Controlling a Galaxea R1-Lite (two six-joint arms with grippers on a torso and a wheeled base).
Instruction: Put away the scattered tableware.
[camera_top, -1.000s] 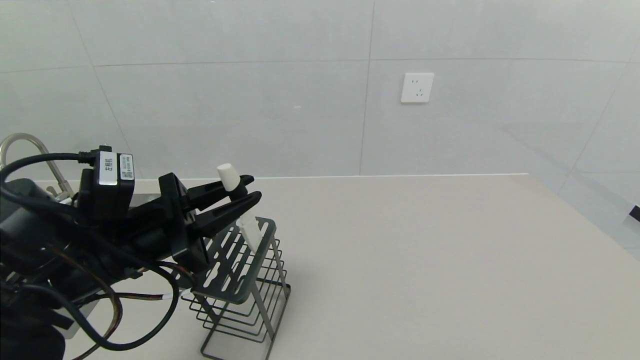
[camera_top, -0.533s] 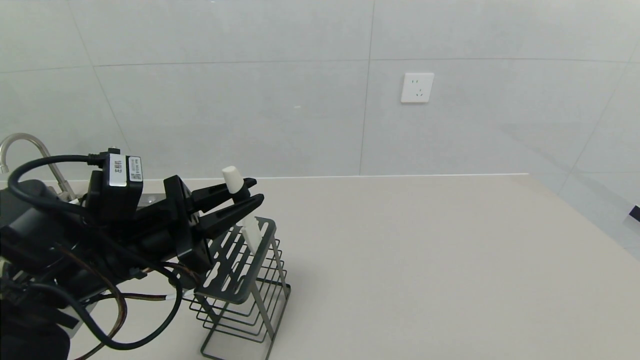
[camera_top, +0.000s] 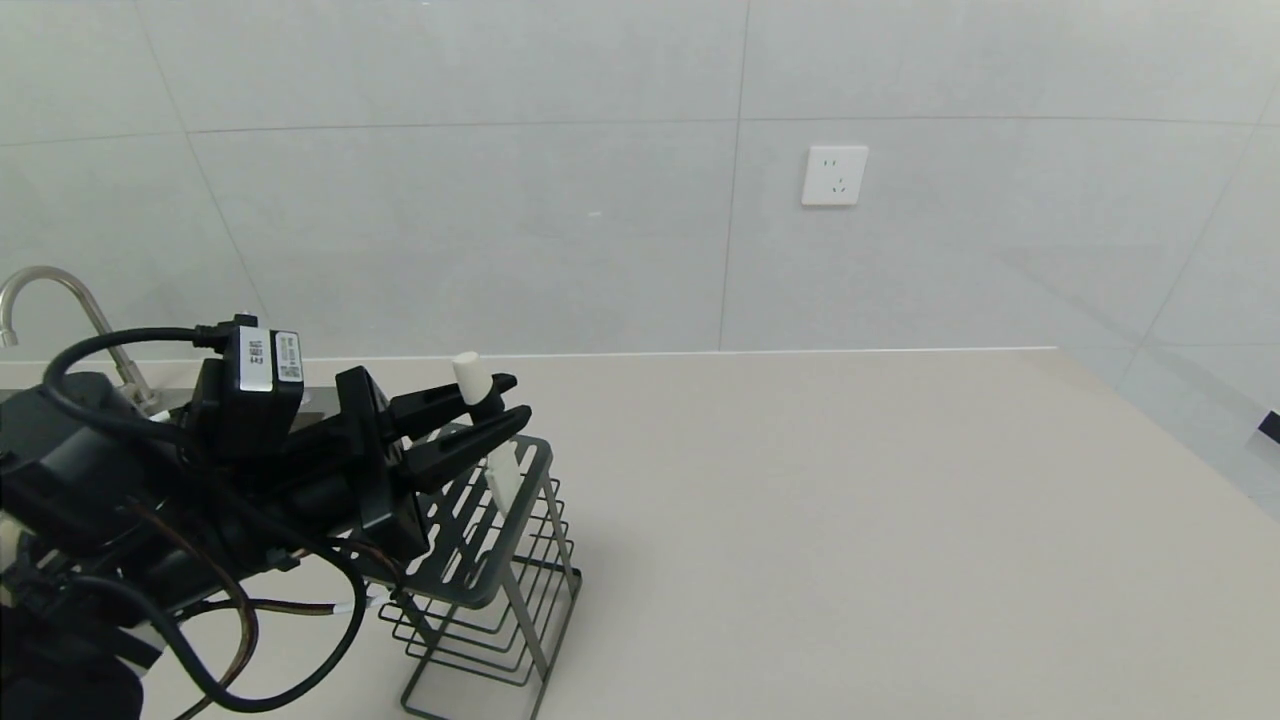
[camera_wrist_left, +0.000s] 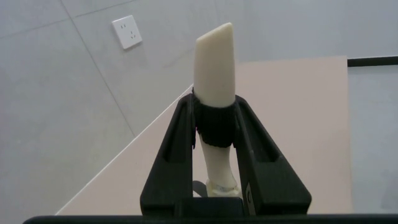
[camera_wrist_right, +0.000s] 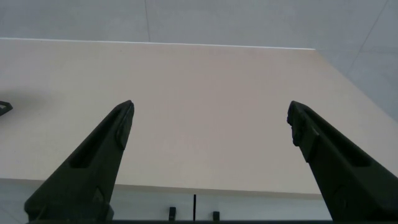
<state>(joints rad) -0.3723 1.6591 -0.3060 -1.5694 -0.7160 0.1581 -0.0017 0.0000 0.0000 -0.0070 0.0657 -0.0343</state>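
the right gripper (camera_wrist_right: 210, 113) hangs nearest, its two jaws spread wide apart and holding nothing, above the bare beige countertop (camera_top: 850, 520). the left gripper (camera_top: 515, 397) is closed on the white-handled utensil (camera_top: 468, 372), pinching it below the slanted top end. the utensil points down, a little tilted, and its lower part is at the slotted top of the black wire cutlery rack (camera_top: 480, 560). what kind of utensil it is, i cannot tell.

compared with one second ago, the left gripper has sunk lower and moved slightly toward the rack. the handle top now sits lower against the wall line, and less of the white shaft shows above the slots. the rack itself has not moved. i judge that the insertion is under way but not finished, because the jaws are not released yet. behind the arm stands the faucet (camera_top: 60, 300), and far on the tiled wall is the socket (camera_top: 834, 175).
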